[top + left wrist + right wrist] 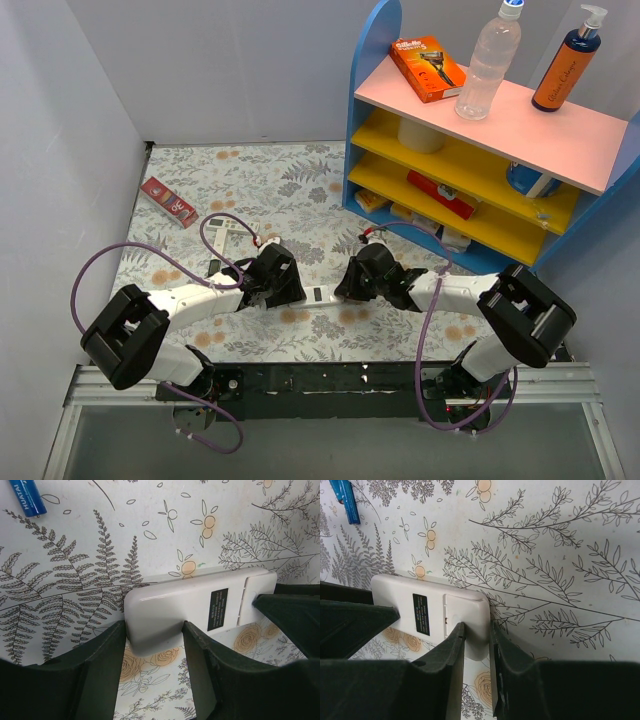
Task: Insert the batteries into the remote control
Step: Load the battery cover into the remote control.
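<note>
The remote control point(320, 296) lies back-up between my two grippers at the middle of the flowered cloth. In the left wrist view its white back point(175, 607) carries a small black label, and my left gripper point(153, 630) is shut on its rounded end. From the right wrist, my right gripper point(477, 632) is shut on the other end point(470, 615), one finger on the battery cover and the other against the end face. One of the blue batteries point(27, 497) lies apart on the cloth, and the blue battery point(345, 500) also shows at the right wrist view's top left.
A blue shelf unit point(372, 60) with pink and yellow boards stands at the back right, holding bottles and an orange pack. A red box point(168, 201) lies at the far left. A thin white device point(225, 232) lies behind the left arm. Grey walls close in left and back.
</note>
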You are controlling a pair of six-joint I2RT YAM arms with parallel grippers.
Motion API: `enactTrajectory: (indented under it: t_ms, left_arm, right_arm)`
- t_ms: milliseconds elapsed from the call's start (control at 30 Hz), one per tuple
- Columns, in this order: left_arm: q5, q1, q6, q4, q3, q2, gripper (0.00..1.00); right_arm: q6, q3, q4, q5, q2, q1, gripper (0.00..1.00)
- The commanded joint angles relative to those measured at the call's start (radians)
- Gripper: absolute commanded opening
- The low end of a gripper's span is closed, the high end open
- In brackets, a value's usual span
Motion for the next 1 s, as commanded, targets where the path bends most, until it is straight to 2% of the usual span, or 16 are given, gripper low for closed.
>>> enactTrajectory:
  t_ms: [0, 133, 167, 433, 533, 567, 600, 700, 800, 967]
  left_arm:
    - [0.047, -0.014, 0.007, -0.035, -0.033, 0.041, 0.49]
    - [0.047, -0.014, 0.01, -0.035, -0.033, 0.043, 0.48]
    - [0.047, -0.014, 0.009, -0.035, -0.031, 0.043, 0.48]
    - [0.047, -0.014, 0.007, -0.035, -0.038, 0.035, 0.48]
    - [0.047, -0.014, 0.007, -0.035, -0.036, 0.035, 0.48]
    - [0.047, -0.014, 0.007, -0.035, -0.038, 0.035, 0.48]
    - [0.047, -0.014, 0.009, -0.035, -0.038, 0.035, 0.48]
    - [0.047, -0.014, 0.01, -0.03, -0.041, 0.035, 0.46]
    - [0.082, -0.014, 0.012, -0.025, -0.041, 0.037, 0.45]
    - [0.128, -0.014, 0.024, 0.004, -0.042, 0.043, 0.43]
  right_arm:
    - [-0.07, -0.028, -0.233, 0.059, 0.075, 0.045, 0.29]
    - [-0.086, -0.008, -0.275, 0.106, 0.076, 0.056, 0.34]
    - [-0.086, -0.005, -0.281, 0.111, 0.078, 0.058, 0.43]
    - [-0.092, 0.022, -0.333, 0.171, 0.076, 0.085, 0.43]
    - [-0.1, 0.042, -0.347, 0.181, 0.081, 0.097, 0.35]
    - [-0.1, 0.047, -0.344, 0.181, 0.082, 0.099, 0.26]
    - [-0.1, 0.047, -0.341, 0.169, 0.087, 0.102, 0.22]
    - [-0.098, 0.052, -0.329, 0.146, 0.104, 0.111, 0.16]
    - [-0.098, 0.061, -0.321, 0.128, 0.119, 0.12, 0.04]
    - [-0.097, 0.072, -0.277, 0.062, 0.154, 0.131, 0.01]
